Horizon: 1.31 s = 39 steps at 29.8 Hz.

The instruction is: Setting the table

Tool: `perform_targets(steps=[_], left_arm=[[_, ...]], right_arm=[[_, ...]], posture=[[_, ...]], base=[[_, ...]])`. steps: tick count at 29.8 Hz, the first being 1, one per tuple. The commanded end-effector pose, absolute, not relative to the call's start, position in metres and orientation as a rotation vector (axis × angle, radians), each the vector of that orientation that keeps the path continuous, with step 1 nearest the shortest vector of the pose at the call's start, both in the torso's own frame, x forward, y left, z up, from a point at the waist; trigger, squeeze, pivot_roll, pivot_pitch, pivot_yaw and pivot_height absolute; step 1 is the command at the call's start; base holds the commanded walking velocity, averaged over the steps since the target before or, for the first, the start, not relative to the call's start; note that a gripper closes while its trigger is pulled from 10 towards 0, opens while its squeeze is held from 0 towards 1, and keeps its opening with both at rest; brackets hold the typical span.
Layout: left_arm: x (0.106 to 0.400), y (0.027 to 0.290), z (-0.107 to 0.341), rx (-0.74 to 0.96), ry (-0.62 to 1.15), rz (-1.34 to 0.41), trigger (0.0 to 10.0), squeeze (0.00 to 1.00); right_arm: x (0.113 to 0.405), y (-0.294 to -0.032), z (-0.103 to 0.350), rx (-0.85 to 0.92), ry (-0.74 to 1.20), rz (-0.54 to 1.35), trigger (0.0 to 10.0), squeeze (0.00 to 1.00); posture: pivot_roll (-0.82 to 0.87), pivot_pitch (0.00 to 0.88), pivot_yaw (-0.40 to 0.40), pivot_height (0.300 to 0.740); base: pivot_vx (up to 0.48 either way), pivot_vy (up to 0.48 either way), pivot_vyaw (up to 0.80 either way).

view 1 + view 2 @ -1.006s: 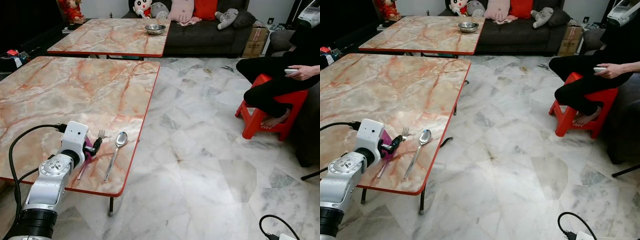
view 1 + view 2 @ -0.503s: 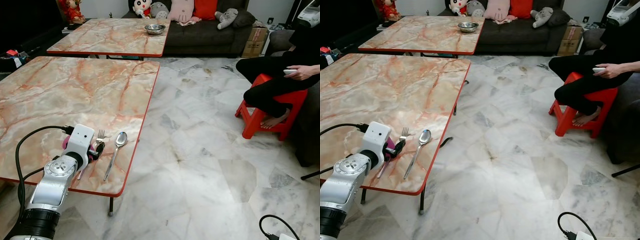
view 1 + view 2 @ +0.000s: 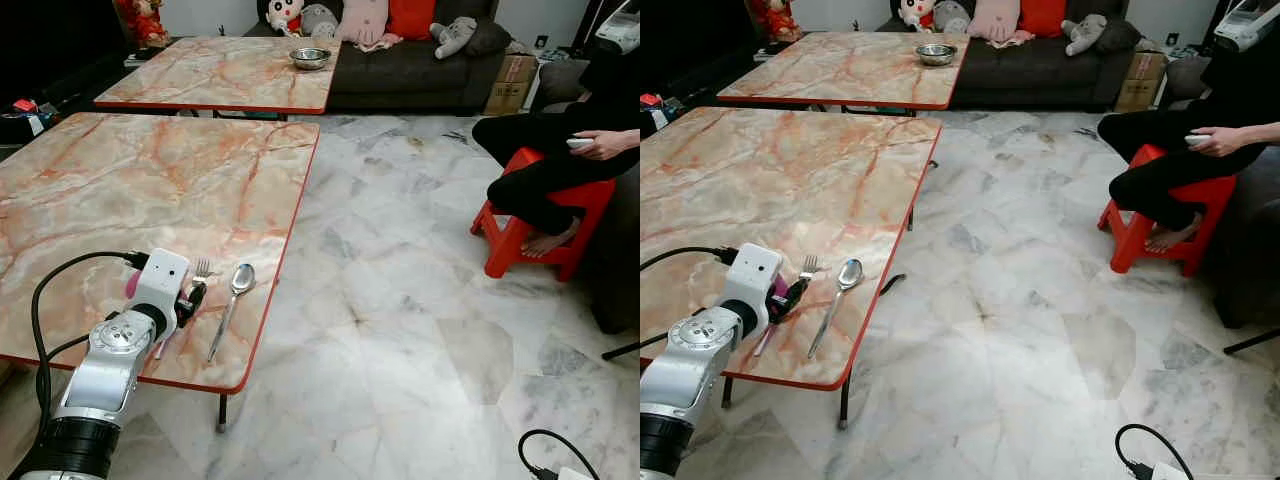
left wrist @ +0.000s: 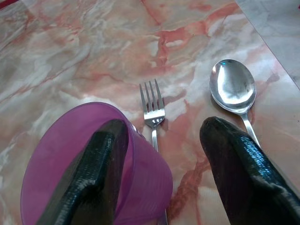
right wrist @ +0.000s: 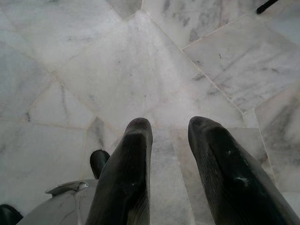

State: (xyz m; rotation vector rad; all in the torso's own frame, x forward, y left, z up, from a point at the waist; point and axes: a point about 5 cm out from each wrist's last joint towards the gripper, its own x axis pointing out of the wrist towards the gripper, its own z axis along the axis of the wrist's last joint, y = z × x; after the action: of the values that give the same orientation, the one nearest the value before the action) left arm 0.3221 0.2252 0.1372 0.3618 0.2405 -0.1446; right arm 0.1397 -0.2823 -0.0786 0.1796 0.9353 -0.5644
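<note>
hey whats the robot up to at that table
It is setting a place at the near edge of the orange marble-patterned table. The left gripper is open, one finger inside the translucent purple plastic cup, beside a steel fork and steel spoon. The right gripper hangs idle above the floor.

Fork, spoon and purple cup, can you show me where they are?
fork (image 4: 152, 104), left wrist view, on its prongs
spoon (image 4: 232, 86), left wrist view, on its bowl
purple cup (image 4: 140, 180), left wrist view, on its outer wall
</note>
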Motion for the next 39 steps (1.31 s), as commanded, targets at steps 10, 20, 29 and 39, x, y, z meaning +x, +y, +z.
perform_targets(steps=[10, 20, 29, 39], left_arm=[[0.324, 0.225, 0.144, 0.373, 0.226, -0.125, 0.0, 0.0], [0.324, 0.224, 0.143, 0.369, 0.229, -0.125, 0.0, 0.0], [0.324, 0.224, 0.142, 0.364, 0.23, -0.119, 0.0, 0.0], [0.327, 0.234, 0.146, 0.274, 0.156, 0.02, 0.0, 0.0]], right_arm=[[0.138, -0.282, -0.079, 0.189, 0.937, -0.574, 10.0, 0.0], [0.139, -0.281, -0.08, 0.192, 0.937, -0.574, 10.0, 0.0], [0.139, -0.281, -0.079, 0.192, 0.936, -0.574, 10.0, 0.0], [0.139, -0.281, -0.079, 0.191, 0.936, -0.575, 10.0, 0.0]], posture=[[0.04, 0.047, 0.022, 0.74], [0.04, 0.049, 0.026, 0.74], [0.04, 0.055, 0.022, 0.74], [0.04, 0.054, 0.022, 0.74]], base=[[0.0, 0.0, 0.0], [0.0, 0.0, 0.0], [0.0, 0.0, 0.0], [0.0, 0.0, 0.0]])
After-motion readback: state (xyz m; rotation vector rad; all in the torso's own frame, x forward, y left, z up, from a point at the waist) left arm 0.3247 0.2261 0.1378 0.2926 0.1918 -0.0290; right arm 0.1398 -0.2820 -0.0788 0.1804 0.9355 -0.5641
